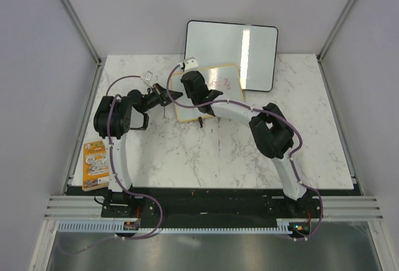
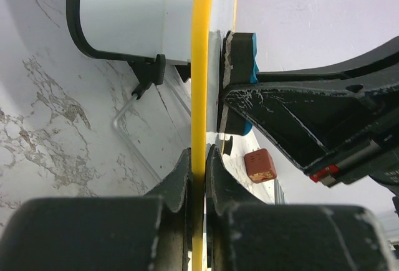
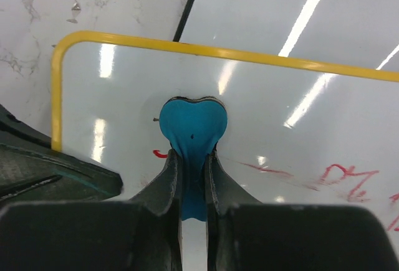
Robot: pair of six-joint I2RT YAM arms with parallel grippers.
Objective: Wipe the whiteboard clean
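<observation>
The small whiteboard [image 1: 225, 81] with its yellow frame lies tilted at the table's middle back, with red marks [image 3: 340, 177] on it. My left gripper [image 1: 168, 94] is shut on its left frame edge [image 2: 198, 96]. My right gripper [image 1: 190, 73] is shut on a blue eraser [image 3: 193, 124] and presses it on the board near the top left corner. The eraser also shows in the left wrist view [image 2: 248, 53]. A short red stroke [image 3: 159, 154] sits just left of the eraser.
A larger black-framed white board [image 1: 232, 45] leans behind the small one. An orange packet [image 1: 95, 165] lies at the table's left edge. A small red-brown cube [image 2: 260, 165] sits beyond the board.
</observation>
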